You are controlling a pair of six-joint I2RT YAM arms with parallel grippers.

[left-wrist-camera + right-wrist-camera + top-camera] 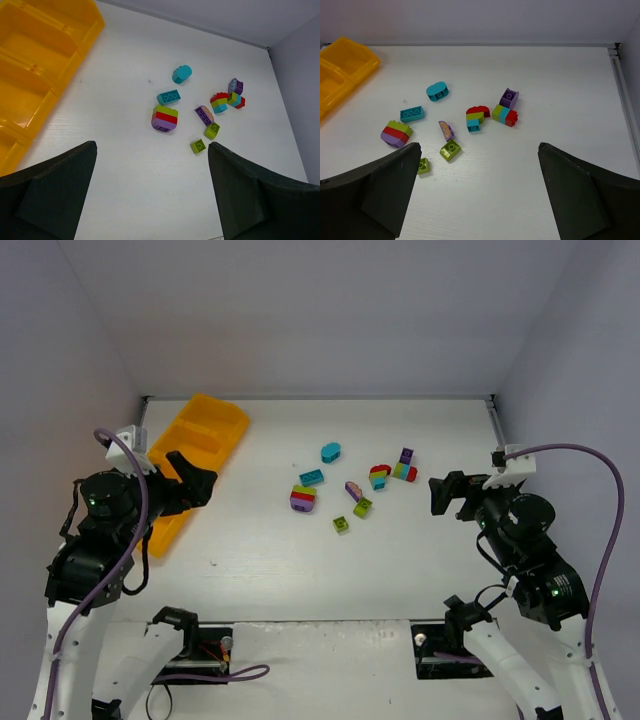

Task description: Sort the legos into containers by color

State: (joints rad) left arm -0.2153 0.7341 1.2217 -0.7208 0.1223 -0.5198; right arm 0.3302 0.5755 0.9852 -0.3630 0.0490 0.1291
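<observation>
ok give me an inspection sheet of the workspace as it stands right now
surface: white table, no spills or marks seen
job's things: long orange-yellow plastic tray at far left, near end under the left arm, compartments in view hold no bricks; small plastic legos loose mid-table, among them a teal oval brick, a teal rectangular brick, a purple square brick, two lime green bricks and a lime-red-purple stack
clutter: nothing seen
grippers: left gripper open, holding nothing, beside the tray; right gripper open, holding nothing, right of the legos
cables: purple cable looping from each wrist, clear of the bricks
surroundings: plain grey walls on three sides
</observation>
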